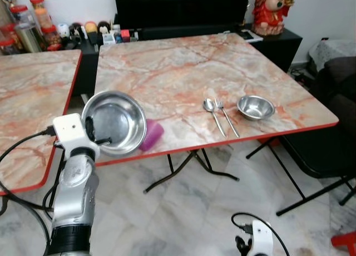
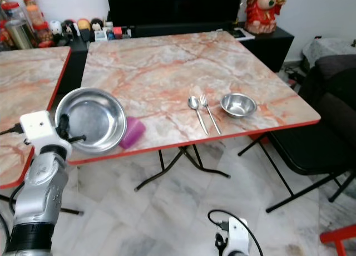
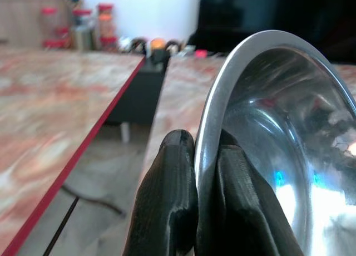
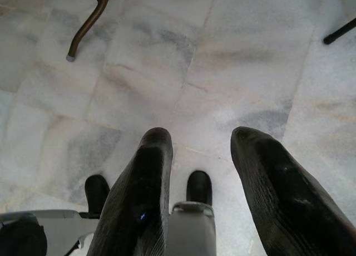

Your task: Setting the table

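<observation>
Left gripper [image 1: 97, 134] is clamped on the rim of the large steel bowl [image 1: 115, 121]; the wrist view shows both black fingers [image 3: 167, 206] pinching the rim edge, one on the outside, one on the inside. The bowl is held tilted, open side facing up and toward the camera, over the near-left corner of the marble table [image 1: 183, 72], overlapping its red front edge. A pink cup [image 1: 151, 134] lies on its side on the table, just beside the bowl and partly hidden behind it, close to the same front edge. Further along the table toward its right end: spoon [image 1: 212, 112] and fork [image 1: 225, 114] lie side by side, near each other, handles pointing at the front edge. A small steel bowl [image 1: 256, 107] sits upright just beside the fork, on the side away from the large bowl, near the table's front-right corner. A second marble table [image 1: 30, 94] stands beside the main table's left side, with a narrow gap between them. Jars [image 1: 28, 22] and small items line a dark low unit behind both tables; a red figurine [image 1: 271, 10] stands behind the main table's far-right corner. A dark chair [image 1: 322, 150] is off the table's right side. Right gripper [image 4: 206, 172] hangs low over the tiled floor [image 4: 233, 61], below and in front of the table, fingers spread apart and holding nothing.
</observation>
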{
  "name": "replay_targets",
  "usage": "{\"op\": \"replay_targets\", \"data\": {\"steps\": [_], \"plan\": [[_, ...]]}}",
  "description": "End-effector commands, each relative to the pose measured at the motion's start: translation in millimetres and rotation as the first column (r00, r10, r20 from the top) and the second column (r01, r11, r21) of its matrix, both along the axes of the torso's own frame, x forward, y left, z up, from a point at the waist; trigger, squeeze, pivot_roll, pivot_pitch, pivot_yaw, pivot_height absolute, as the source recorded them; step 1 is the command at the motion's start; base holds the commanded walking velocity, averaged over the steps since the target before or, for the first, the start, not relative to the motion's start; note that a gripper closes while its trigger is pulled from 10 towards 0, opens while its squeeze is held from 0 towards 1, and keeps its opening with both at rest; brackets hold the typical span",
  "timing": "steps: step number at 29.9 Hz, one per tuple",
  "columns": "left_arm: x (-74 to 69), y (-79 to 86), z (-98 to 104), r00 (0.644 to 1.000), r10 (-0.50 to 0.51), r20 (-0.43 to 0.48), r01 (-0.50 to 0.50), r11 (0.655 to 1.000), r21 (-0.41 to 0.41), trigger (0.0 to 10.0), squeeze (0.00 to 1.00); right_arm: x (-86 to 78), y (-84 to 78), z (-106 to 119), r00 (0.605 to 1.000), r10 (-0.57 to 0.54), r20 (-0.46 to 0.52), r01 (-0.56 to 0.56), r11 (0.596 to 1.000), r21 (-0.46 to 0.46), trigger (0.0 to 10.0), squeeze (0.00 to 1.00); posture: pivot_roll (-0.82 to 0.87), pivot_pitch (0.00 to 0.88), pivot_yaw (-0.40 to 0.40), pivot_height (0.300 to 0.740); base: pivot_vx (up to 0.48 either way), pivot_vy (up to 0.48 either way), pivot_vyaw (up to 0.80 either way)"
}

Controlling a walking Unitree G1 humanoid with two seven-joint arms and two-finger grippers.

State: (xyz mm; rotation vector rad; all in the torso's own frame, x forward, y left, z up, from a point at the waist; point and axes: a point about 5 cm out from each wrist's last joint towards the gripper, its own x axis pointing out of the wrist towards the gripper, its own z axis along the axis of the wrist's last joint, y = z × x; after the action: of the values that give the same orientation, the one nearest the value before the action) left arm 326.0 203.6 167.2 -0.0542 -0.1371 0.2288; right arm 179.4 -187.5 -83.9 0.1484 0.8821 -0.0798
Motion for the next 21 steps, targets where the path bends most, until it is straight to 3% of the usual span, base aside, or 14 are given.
{"op": "replay_targets", "data": {"steps": [1,11,18,21], "plan": [[6.8,-4.0,7,1.000,-0.005,0.020,0.005,1.000,0.024,10.0,0.00,12.2,1.8,6,0.999,-0.016,0.036,0.016,1.000,0.002,10.0,0.00,0.03,0.000,0.021,0.740,0.000,0.000,0.00],[20.2,-2.9,12,0.999,0.024,0.034,-0.024,1.000,0.002,10.0,0.00,23.1,7.6,10,0.998,-0.011,0.054,0.011,1.000,0.004,10.0,0.00,0.02,0.000,0.021,0.740,0.000,0.000,0.00],[10.5,24.1,23,0.985,0.117,0.126,-0.113,0.993,-0.044,10.0,0.00,24.5,7.4,11,0.999,-0.009,0.053,0.009,1.000,0.002,10.0,0.00,0.04,0.000,0.010,0.740,0.000,0.000,0.00],[-1.2,46.9,18,0.972,0.198,0.127,-0.193,0.980,-0.055,10.0,0.00,23.3,7.1,10,0.999,-0.006,0.044,0.006,1.000,0.001,10.0,0.00,0.04,0.000,0.008,0.740,0.000,0.000,0.00]]}}
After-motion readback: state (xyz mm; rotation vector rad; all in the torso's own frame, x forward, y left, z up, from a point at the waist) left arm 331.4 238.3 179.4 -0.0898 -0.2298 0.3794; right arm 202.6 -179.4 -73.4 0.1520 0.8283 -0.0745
